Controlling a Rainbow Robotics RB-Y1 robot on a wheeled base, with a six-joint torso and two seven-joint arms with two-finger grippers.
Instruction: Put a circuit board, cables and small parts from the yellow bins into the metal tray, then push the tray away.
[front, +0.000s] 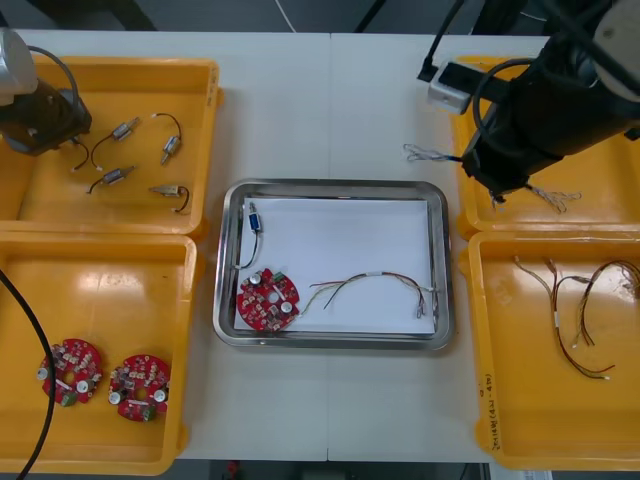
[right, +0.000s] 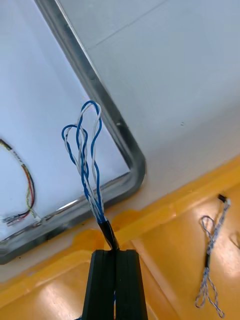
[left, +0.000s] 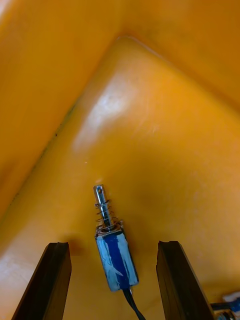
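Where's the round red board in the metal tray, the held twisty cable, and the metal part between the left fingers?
Round red circuit board (front: 268, 299): front view, centre.
Twisted blue and white cable (right: 94, 202): right wrist view, strands above shut right gripper (right: 115, 252).
Small metal part (left: 117, 265): left wrist view, blue body, between open left gripper (left: 114, 244) fingers.

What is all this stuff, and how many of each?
Bins: four, yellow, two each side.
Tray: one, metal, white inside, between bins.
Boards: three, red; one in tray, two in near left bin.
Small parts: six, metal; five in far left bin, one in tray.
Blue-white cables: two seen; one held, one in far right bin.
Red-yellow cables: one in tray, tangle in near right bin.
Left fingers: black, open, in far left bin around a part.
Right fingers: black, shut on blue-white cable, over far right bin.
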